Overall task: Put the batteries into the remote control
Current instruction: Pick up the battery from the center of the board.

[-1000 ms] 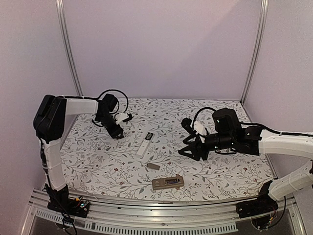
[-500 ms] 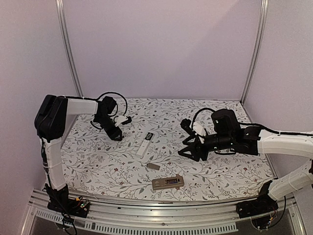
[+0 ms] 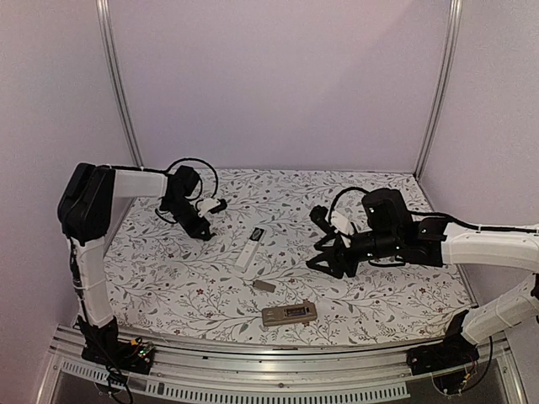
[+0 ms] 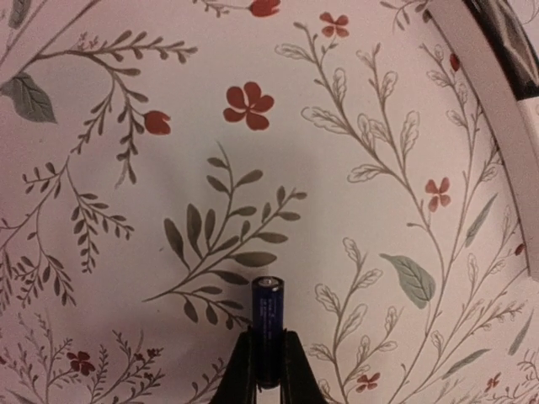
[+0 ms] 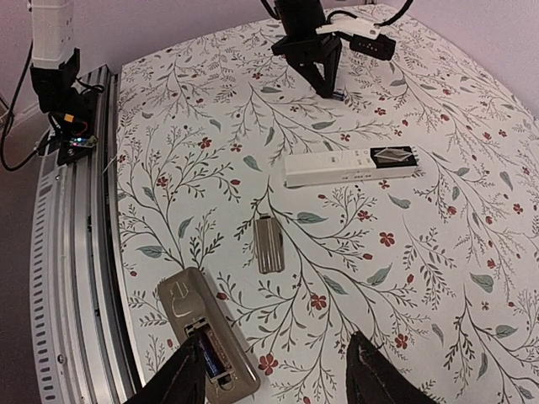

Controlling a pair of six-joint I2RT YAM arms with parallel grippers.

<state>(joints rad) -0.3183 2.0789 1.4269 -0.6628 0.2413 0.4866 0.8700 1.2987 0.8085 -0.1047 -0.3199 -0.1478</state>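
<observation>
A tan remote control [image 3: 288, 314] lies near the front edge with its battery bay open. In the right wrist view a dark battery [image 5: 210, 358] sits in that bay of the remote control [image 5: 189, 311]. My left gripper [image 4: 268, 374] is shut on another battery [image 4: 268, 320], a dark slim cylinder held just over the floral cloth at the back left. From above, that left gripper [image 3: 205, 231] points down at the table. My right gripper [image 5: 274, 362] hangs open above the cloth, right of the remote, with nothing between its fingers. In the top view the right gripper [image 3: 328, 263] is mid-table.
A white remote [image 3: 249, 249] lies mid-table between the arms. The ribbed battery cover [image 3: 264, 285] rests loose just behind the tan remote. An aluminium rail [image 3: 253, 358] runs along the front edge, and pale walls close in the back and sides.
My left gripper has closed on the battery and shifted slightly toward the front. The right arm has barely moved.
</observation>
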